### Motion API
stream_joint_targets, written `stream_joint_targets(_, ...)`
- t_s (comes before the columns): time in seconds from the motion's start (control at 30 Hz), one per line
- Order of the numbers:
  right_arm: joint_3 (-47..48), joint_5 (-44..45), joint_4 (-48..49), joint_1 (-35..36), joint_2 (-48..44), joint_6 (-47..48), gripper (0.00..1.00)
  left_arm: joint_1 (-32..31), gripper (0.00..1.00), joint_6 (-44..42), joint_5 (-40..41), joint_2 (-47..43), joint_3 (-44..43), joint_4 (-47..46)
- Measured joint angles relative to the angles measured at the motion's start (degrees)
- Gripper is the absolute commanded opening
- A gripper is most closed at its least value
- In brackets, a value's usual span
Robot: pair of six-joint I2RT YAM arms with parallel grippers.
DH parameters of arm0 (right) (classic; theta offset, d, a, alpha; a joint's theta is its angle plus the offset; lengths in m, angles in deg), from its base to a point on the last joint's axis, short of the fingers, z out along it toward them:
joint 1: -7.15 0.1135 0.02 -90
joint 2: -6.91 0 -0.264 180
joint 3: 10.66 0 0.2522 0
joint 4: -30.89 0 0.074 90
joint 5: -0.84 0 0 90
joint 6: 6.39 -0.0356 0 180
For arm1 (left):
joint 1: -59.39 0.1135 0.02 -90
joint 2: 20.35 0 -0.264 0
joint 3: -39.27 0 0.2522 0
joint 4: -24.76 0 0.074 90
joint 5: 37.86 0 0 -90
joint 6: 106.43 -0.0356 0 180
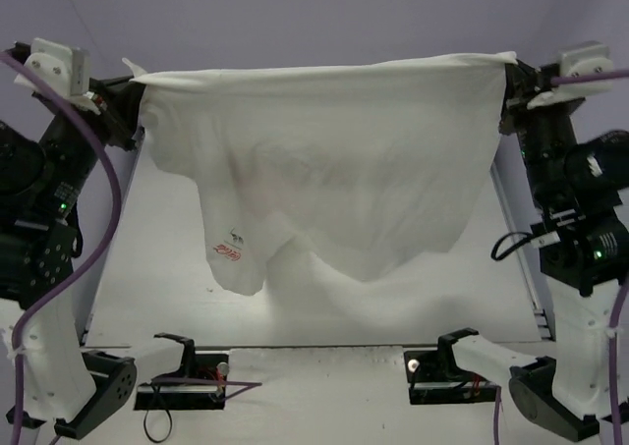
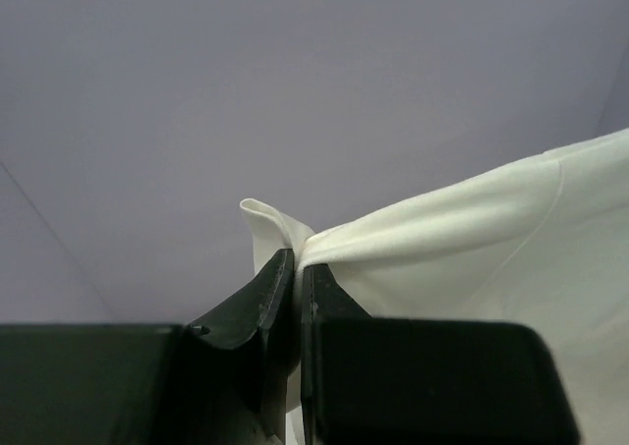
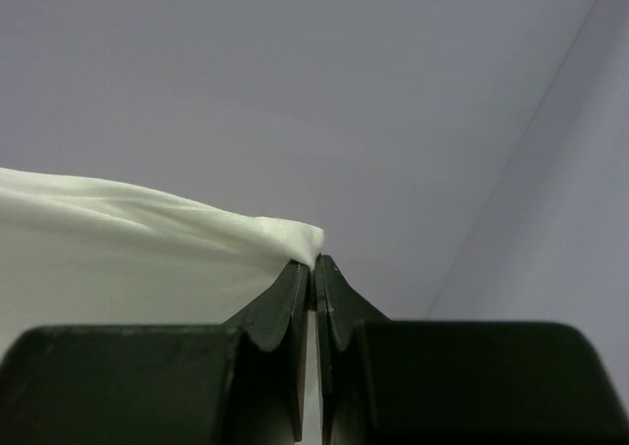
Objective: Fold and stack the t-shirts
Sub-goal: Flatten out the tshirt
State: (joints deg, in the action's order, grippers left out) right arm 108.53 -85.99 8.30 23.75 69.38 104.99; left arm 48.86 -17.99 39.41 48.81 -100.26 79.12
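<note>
The white t-shirt (image 1: 334,160) hangs spread in the air between my two arms, its top edge stretched nearly straight. A faint red print shows through the cloth, and a small label with red script (image 1: 228,251) hangs at the lower left. The lower part hangs free above the table. My left gripper (image 1: 131,89) is shut on the shirt's left top corner, and the pinched cloth (image 2: 295,241) sticks out above the fingertips (image 2: 282,268). My right gripper (image 1: 509,70) is shut on the right top corner (image 3: 295,239).
The white table (image 1: 147,298) lies below the shirt, its near edge at the bottom. Two black mounts (image 1: 187,371) (image 1: 447,366) sit at the near edge. Purple cables (image 1: 93,199) run along the left arm. A plain grey wall stands behind.
</note>
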Motion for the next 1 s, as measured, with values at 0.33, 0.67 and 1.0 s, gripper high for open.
stream_joint_targets(0.33, 8.97, 0.01, 0.27, -2.52, 26.86, 5.11, 0.00, 0.85, 0.00, -1.49, 5.48, 28.07, -13.51, -0.29)
stream_joint_targets(0.67, 32.89, 0.16, 7.91, -5.73, 53.16, 6.11, 0.00, 4.34, 0.00, -1.04, 6.78, 51.75, -28.84, -4.92)
stream_joint_targets(1.0, 10.61, -2.08, 28.69, -6.79, 36.17, 6.40, 0.00, 6.53, 0.00, 2.14, 0.31, 38.05, -23.73, -15.89)
